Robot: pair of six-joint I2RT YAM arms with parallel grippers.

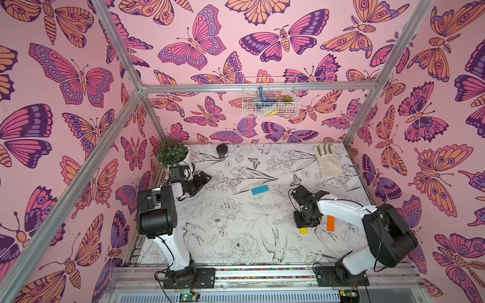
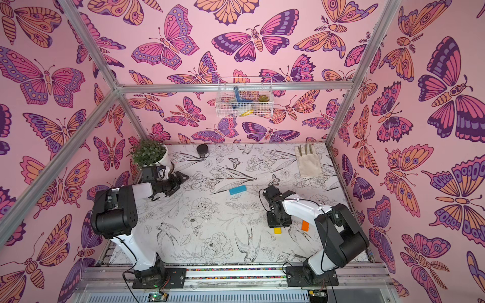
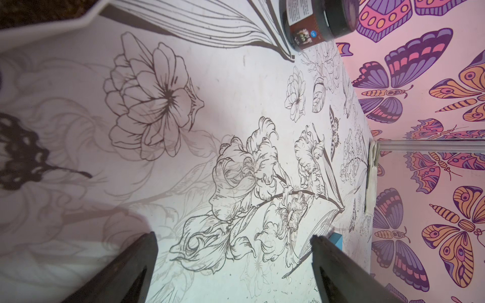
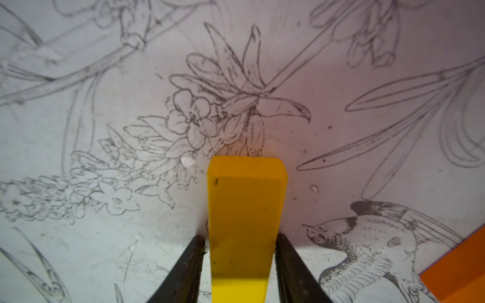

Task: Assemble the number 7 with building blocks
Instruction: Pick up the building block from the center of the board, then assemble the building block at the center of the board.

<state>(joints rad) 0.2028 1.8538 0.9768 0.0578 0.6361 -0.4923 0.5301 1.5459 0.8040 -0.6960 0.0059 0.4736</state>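
Note:
The yellow block (image 4: 244,210) lies flat on the flower-print table, and my right gripper (image 4: 240,246) is closing on its near end, a dark finger beside each long side. In both top views only the block's tip (image 1: 304,230) (image 2: 277,230) shows below the downward-pointing right wrist. The orange block (image 1: 331,223) (image 4: 456,267) lies just to the right, partly under the right forearm. The blue block (image 1: 260,190) (image 2: 237,190) rests flat mid-table. My left gripper (image 1: 206,177) (image 3: 233,244) stands open and empty at the left, with a corner of the blue block (image 3: 337,238) showing past one finger.
A potted plant (image 1: 173,154) stands at the back left, close behind my left wrist. A black jar (image 1: 222,150) (image 3: 320,21) sits at the back edge, and a cloth glove (image 1: 328,162) lies at the back right. A wire basket (image 1: 270,99) hangs on the rear wall.

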